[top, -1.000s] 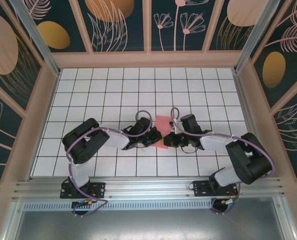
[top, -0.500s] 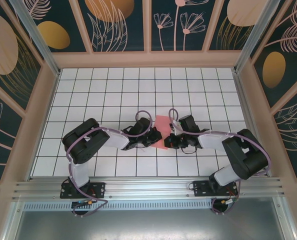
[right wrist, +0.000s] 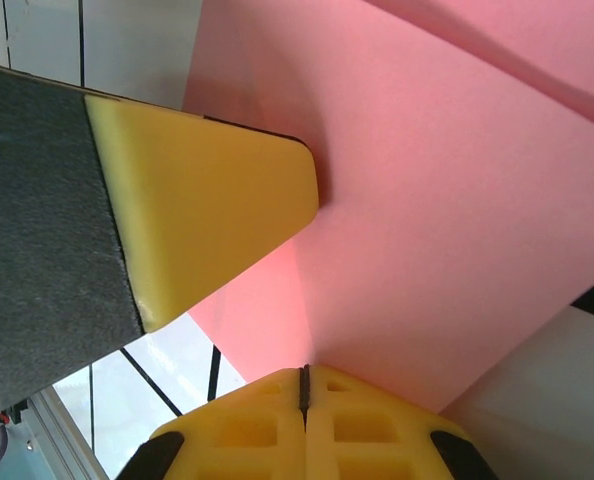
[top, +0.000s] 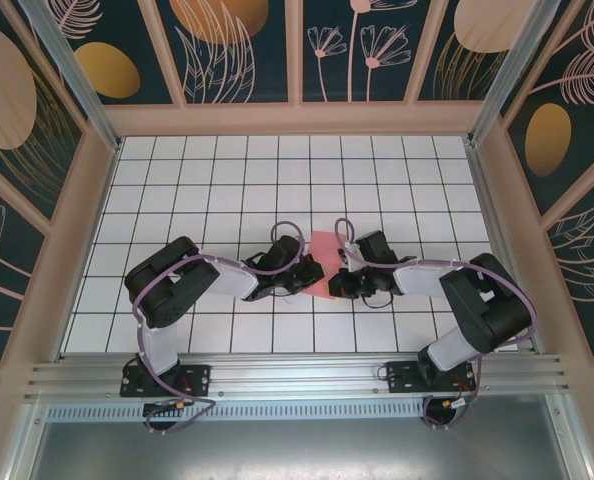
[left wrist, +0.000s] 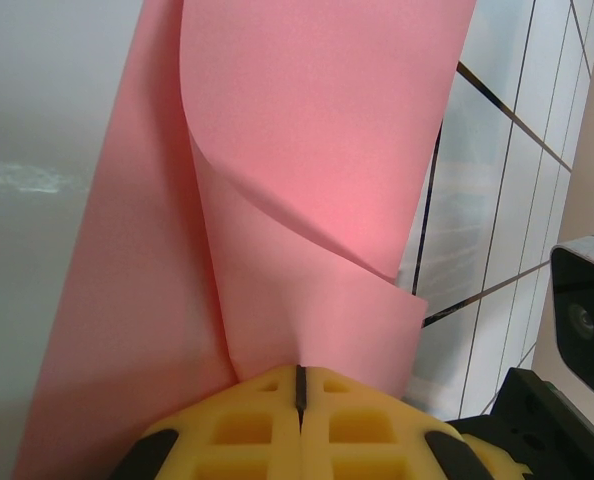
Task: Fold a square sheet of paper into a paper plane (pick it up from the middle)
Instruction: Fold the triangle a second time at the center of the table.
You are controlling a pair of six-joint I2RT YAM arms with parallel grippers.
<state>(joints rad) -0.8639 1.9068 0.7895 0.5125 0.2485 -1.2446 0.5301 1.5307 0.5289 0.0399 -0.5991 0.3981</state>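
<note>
Overhead, we saw the white gridded table (top: 227,190) boxed in by dark floral wall panels (top: 237,50). Near the table's middle lay the square sheet of paper (top: 322,262), plain salmon pink, one flap curling upward. The left gripper (left wrist: 299,385) was clenched on that flap. The right gripper (right wrist: 304,385) was clenched on the sheet's edge.

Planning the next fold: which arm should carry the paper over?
Probably left: the left fingers pinch the curled flap of the paper, while the right fingers clamp a flat edge, better for anchoring.
</note>
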